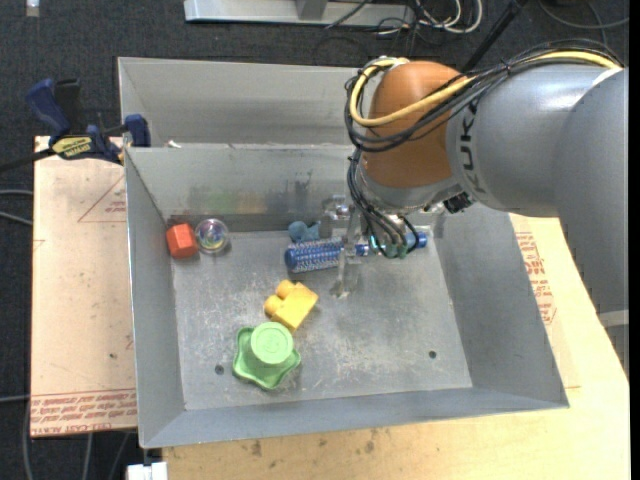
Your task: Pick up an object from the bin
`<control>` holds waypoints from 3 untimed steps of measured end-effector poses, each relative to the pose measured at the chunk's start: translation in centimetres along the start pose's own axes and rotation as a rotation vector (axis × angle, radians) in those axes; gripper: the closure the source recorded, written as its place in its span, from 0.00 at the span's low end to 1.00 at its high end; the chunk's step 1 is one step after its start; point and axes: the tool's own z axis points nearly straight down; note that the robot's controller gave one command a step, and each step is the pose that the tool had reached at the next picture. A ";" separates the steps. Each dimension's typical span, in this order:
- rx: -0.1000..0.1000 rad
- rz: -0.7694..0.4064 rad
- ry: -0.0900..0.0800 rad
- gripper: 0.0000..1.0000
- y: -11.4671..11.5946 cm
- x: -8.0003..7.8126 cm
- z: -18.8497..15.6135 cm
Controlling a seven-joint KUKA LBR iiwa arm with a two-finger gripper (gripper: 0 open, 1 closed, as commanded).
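Your tool (344,284) hangs over the blue brush, at the end of its bristles, tip near the floor of the grey bin (400,333). You cannot tell how far it is open, and nothing shows in its grasp. Closing here, it might nip only bristles and roll the brush away, or scrape metal. A yellow block (291,304) lies just below the brush and a green cup (267,355) farther down. The scuffed floor below the brush's handle lies bare.

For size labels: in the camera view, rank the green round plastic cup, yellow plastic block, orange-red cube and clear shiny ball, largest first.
Green round plastic cup
Yellow plastic block
Then orange-red cube and clear shiny ball, too alike to rank
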 end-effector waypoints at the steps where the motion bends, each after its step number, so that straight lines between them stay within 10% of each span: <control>1: 0.000 -0.099 -0.012 0.00 0.2 -1.3 6.3; 2: 0.001 -0.098 -0.008 1.00 0.2 -1.2 6.3; 3: -0.002 -0.095 -0.014 1.00 3.2 0.8 -3.0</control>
